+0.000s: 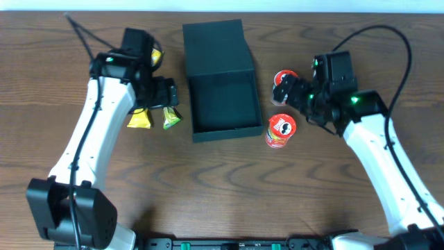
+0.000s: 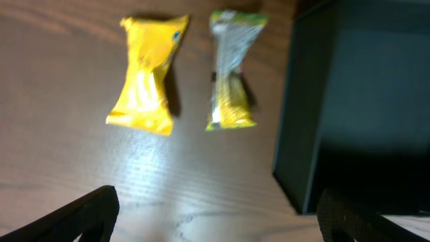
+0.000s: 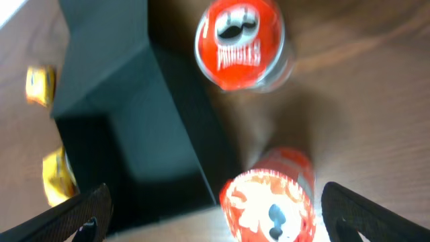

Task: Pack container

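Note:
The container (image 1: 223, 104) is a dark teal-black box, open, with its flap lid (image 1: 216, 43) folded back. Two red Pringles cans (image 1: 280, 130) (image 1: 285, 78) stand just right of it. My right gripper (image 1: 293, 89) is open and hovers over the cans. In the right wrist view, the near can (image 3: 269, 202) lies between the spread fingers (image 3: 218, 215) and the other can (image 3: 240, 44) is farther off. My left gripper (image 1: 165, 94) is open and empty, left of the box. In the left wrist view its fingers (image 2: 225, 222) span bare table beside the box wall (image 2: 302, 134).
A yellow snack packet (image 1: 140, 119) (image 2: 144, 74) and a green-yellow packet (image 1: 171, 118) (image 2: 230, 67) lie left of the box. Another yellow packet (image 1: 156, 55) is partly hidden under the left arm. The table is brown wood.

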{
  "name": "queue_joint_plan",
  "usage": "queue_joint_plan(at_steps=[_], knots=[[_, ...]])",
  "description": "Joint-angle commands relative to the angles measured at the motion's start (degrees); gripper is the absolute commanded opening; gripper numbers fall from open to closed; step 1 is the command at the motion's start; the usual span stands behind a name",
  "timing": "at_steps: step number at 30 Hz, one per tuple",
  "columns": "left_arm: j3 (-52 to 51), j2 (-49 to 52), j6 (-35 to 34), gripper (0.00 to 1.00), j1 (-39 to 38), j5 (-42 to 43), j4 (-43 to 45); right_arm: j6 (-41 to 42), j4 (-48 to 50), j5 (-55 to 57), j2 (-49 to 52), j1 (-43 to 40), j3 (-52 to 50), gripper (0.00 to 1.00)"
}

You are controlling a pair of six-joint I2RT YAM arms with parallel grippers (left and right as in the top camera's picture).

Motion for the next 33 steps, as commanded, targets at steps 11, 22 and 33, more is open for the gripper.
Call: queue_joint_plan(at_steps=[11,22,33], knots=[[2.69,0.96,2.97,0.96,-2.62,-5.16,-1.97,-0.83,-13.79,7.06,7.58,0.61,6.54,0.91],[2.69,0.96,2.99,0.96,-2.62,-5.05,-3.65,9.57,-20.17,9.14,7.58,5.62,5.38,0.95],[2.69,0.96,3.21,0.96,-2.60,-5.05,-3.72,9.84,-11.69,13.40,7.58,8.04,-2.54,0.99]])
